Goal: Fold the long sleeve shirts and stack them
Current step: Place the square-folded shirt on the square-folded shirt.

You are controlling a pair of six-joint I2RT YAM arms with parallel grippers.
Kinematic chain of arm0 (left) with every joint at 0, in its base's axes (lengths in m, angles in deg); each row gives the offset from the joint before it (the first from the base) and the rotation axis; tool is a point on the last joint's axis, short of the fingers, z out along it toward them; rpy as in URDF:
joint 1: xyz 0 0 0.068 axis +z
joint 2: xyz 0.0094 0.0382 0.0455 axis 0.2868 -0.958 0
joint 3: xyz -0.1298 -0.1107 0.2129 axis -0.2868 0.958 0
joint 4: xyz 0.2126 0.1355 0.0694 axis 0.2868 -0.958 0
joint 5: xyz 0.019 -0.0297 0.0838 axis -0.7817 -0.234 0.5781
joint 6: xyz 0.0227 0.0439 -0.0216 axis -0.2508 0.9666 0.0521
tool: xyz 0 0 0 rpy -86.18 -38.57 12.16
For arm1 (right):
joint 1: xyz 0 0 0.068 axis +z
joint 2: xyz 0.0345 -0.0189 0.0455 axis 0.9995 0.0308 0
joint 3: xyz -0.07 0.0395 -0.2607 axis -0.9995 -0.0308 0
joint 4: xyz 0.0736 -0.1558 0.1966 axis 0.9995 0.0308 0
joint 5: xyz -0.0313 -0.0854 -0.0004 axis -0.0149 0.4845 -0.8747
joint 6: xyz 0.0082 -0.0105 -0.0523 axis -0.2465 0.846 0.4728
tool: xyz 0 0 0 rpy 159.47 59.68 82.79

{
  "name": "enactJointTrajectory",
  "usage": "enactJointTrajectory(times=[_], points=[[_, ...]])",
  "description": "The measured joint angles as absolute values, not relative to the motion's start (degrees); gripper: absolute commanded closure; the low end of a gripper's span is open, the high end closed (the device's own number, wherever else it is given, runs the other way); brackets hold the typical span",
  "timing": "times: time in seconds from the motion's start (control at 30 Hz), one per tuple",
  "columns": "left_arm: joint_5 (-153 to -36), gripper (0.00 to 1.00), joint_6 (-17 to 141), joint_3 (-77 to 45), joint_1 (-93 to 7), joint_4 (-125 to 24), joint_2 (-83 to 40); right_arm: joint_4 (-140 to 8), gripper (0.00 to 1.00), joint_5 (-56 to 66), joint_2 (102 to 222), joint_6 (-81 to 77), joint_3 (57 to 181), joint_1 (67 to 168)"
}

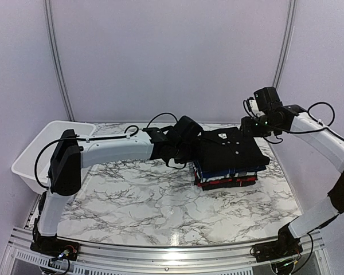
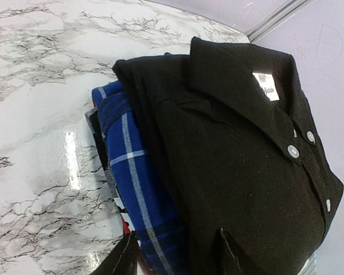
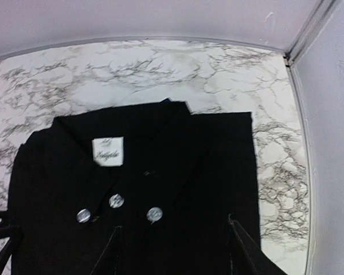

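Observation:
A folded black long-sleeve shirt (image 1: 232,146) lies on top of a stack of folded plaid shirts, with a blue-and-white one (image 1: 221,172) under it and a red one (image 1: 226,183) near the bottom. My left gripper (image 1: 194,150) is open at the stack's left edge. In the left wrist view its fingers (image 2: 119,259) straddle the blue plaid shirt (image 2: 132,177) and the black shirt (image 2: 235,160). My right gripper (image 1: 254,127) is open and hovers over the collar end of the black shirt (image 3: 160,172), holding nothing.
A white plastic basket (image 1: 28,163) stands at the table's left edge. The marble table (image 1: 137,195) spreads in front of the stack. Purple walls close in behind and to the right, near the right arm.

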State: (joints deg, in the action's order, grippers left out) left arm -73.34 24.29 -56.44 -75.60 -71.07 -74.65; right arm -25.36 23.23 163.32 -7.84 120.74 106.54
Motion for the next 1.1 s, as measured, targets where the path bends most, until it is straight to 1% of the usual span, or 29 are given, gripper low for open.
enactJointTrajectory(times=[0.2,0.37,0.47,0.57,0.63,0.67,0.7,0.77,0.9,0.93,0.97,1.1], points=[[-72.12,0.51,24.07,-52.35,-74.38,-70.96,-70.82,-27.00,0.47,23.32,155.89,-11.82,111.21,113.52],[-72.12,0.51,24.09,-51.46,-72.91,-70.80,-70.25,-27.76,0.46,23.28,152.57,-15.36,102.16,115.35],[-72.14,0.51,24.22,-50.65,-72.30,-70.76,-70.04,-27.76,0.43,23.41,151.71,-16.67,99.89,115.44],[-72.16,0.50,24.40,-49.05,-71.95,-70.80,-69.01,-27.76,0.37,23.93,150.38,-17.37,100.04,115.79],[-72.14,0.45,24.81,-47.02,-71.67,-70.78,-67.30,-26.93,0.32,24.48,149.77,-17.67,101.20,116.75],[-72.14,0.43,25.12,-45.82,-71.45,-70.78,-66.12,-26.67,0.26,24.81,149.75,-17.76,102.29,117.62],[-72.12,0.39,25.47,-44.68,-71.34,-70.80,-64.88,-26.52,0.23,25.01,149.94,-17.83,103.58,118.67],[-72.08,0.31,25.93,-41.88,-70.97,-70.74,-61.58,-26.50,0.19,25.44,150.95,-18.09,106.51,121.41],[-71.00,0.11,27.17,-35.19,-69.07,-70.52,-53.45,-27.17,0.08,26.23,156.37,-18.29,113.11,128.29],[-70.74,0.03,27.41,-33.80,-68.61,-70.69,-51.68,-27.50,0.04,26.34,158.29,-18.33,114.73,130.06],[-70.22,0.01,27.70,-31.89,-68.02,-70.19,-49.60,-27.98,0.02,26.38,160.57,-18.40,116.45,131.85],[-68.03,0.01,28.40,-23.83,-65.90,-70.41,-41.23,-29.93,0.02,25.79,169.75,-18.35,122.64,137.47]])
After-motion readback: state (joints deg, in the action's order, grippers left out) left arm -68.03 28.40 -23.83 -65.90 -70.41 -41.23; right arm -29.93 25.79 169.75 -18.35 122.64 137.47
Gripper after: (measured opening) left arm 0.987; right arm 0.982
